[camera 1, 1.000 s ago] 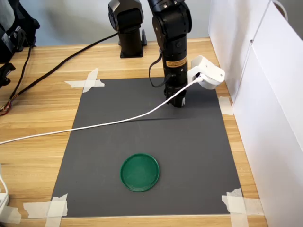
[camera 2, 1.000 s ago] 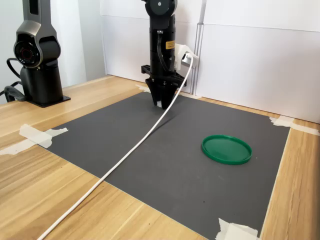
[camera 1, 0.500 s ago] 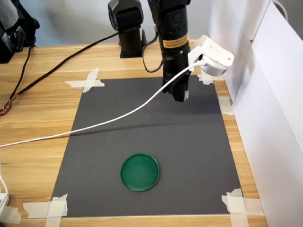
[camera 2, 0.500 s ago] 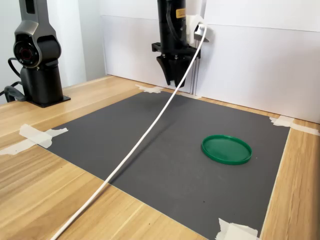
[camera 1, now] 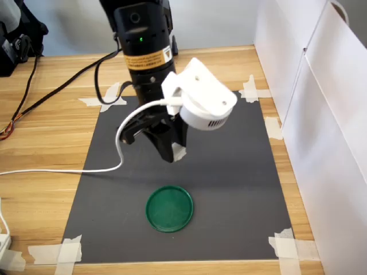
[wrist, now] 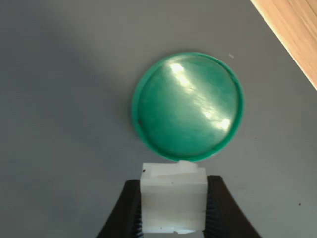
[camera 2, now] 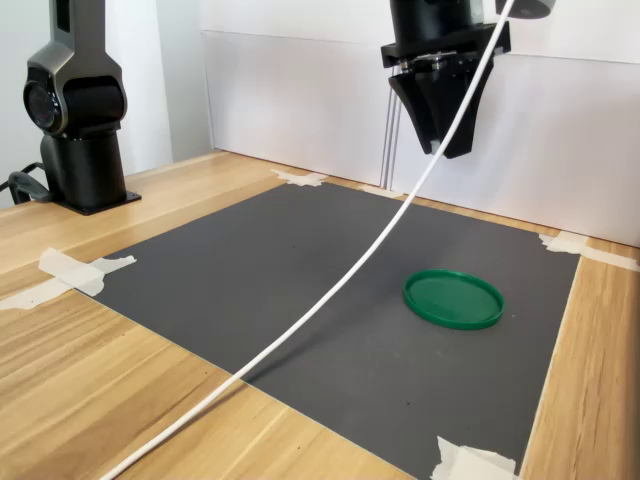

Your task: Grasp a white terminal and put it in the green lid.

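Your gripper point(wrist: 173, 218) is clamped on the white terminal point(wrist: 173, 198), holding it in the air above the grey mat point(camera 1: 229, 172). The green lid point(camera 1: 170, 208) lies flat on the mat below, empty, near the first exterior view's bottom edge.

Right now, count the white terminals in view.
1. The white terminal is clamped between the gripper's jaws, raised above the mat near the green lid. None lies on the mat.
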Robot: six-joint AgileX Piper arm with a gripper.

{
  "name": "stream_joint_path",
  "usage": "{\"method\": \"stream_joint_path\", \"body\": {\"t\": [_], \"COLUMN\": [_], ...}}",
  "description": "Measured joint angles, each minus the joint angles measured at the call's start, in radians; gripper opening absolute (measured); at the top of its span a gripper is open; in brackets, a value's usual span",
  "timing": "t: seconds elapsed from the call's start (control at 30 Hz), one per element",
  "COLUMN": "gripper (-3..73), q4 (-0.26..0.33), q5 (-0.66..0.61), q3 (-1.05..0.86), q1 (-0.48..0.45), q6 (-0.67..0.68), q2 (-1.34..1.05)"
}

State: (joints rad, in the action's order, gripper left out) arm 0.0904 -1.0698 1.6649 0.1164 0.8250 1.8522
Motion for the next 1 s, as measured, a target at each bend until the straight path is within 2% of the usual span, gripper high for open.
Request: {"method": "stream_joint_path", "body": {"t": [0.2, 0.33, 0.5, 0.77, 1.0], "gripper": [27.3, 27.3, 27.3, 27.3, 27.3], "q4": [-0.066, -0.085, -0.081, -0.043, -0.04], "q5": [-0.01, 0.002, 0.042, 0.052, 0.06], "q3": [0.059, 0.061, 0.062, 0.063, 0.063], "q1": [-0.012, -0.012, -0.012, -0.012, -0.012], "q6": [-0.02, -0.009, 0.007, 0.059, 0.094], "q2": [0.118, 0.177, 0.224, 0.256, 0.268]}}
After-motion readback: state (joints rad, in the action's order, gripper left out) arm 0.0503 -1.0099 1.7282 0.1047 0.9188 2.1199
